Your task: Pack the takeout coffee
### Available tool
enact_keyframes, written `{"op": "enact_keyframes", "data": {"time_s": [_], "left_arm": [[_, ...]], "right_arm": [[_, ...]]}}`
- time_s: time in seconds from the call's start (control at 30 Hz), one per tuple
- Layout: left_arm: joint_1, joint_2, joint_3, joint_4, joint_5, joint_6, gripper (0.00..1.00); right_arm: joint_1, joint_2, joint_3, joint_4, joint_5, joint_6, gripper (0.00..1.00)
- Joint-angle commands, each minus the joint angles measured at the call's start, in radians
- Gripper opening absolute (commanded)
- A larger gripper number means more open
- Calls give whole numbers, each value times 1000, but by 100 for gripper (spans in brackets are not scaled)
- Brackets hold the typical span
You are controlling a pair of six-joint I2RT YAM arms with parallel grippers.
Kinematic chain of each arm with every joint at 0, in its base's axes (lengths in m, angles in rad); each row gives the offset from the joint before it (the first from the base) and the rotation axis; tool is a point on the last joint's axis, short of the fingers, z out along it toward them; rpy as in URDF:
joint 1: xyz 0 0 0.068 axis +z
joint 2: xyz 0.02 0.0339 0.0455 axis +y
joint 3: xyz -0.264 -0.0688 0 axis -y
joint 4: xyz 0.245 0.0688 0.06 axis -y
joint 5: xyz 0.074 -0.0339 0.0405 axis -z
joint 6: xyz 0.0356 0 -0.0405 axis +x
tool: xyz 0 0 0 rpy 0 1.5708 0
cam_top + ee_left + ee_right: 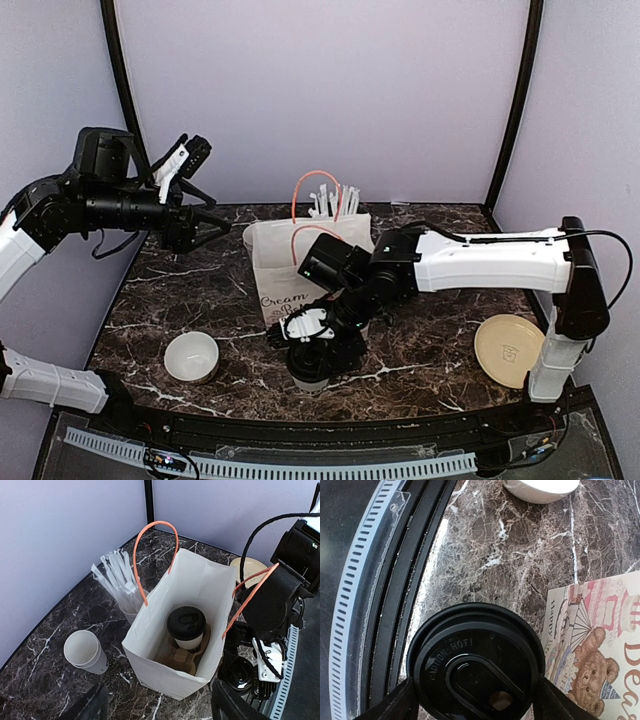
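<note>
One takeout coffee cup [186,627] with a black lid stands in a brown cardboard carrier inside the open white paper bag [165,672], which has orange handles. A second coffee cup [475,662] stands on the table near the front edge, in front of the bag [268,250]. My right gripper [310,352] hovers right over this cup, jaws open, a finger [395,705] close on each side of the lid. My left gripper [208,226] hangs high at the back left, open and empty, looking down into the bag.
A white cup of white straws [122,582] stands behind the bag, and stacked white cups [85,652] are to its side. A low white bowl [191,357] sits front left, a cream plate [509,350] front right. A teddy-bear picture is printed on the front of the bag.
</note>
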State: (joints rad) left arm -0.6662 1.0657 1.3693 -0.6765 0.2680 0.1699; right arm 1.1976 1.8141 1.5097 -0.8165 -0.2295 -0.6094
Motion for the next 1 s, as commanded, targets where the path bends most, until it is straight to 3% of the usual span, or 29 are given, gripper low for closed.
{"op": "enact_keyframes", "data": {"time_s": [0.0, 0.13, 0.4, 0.53, 0.73, 0.97], "left_arm": [[-19, -3, -11, -76, 59, -10, 73], [-95, 5, -15, -156, 74, 3, 73], [-407, 77, -33, -233, 17, 44, 71], [-518, 227, 5, -280, -39, 114, 73], [-561, 411, 56, -283, -127, 194, 74], [-561, 517, 43, -225, -232, 222, 78]], "right_arm": [[10, -32, 68, -101, -79, -31, 97], [9, -108, 121, -190, -125, -81, 99], [-45, -261, 143, -373, -183, -201, 99], [-132, -267, 250, -474, -149, -217, 99], [-332, -358, 216, -505, -211, -230, 99], [-419, -434, 127, -500, -255, -223, 98]]}}
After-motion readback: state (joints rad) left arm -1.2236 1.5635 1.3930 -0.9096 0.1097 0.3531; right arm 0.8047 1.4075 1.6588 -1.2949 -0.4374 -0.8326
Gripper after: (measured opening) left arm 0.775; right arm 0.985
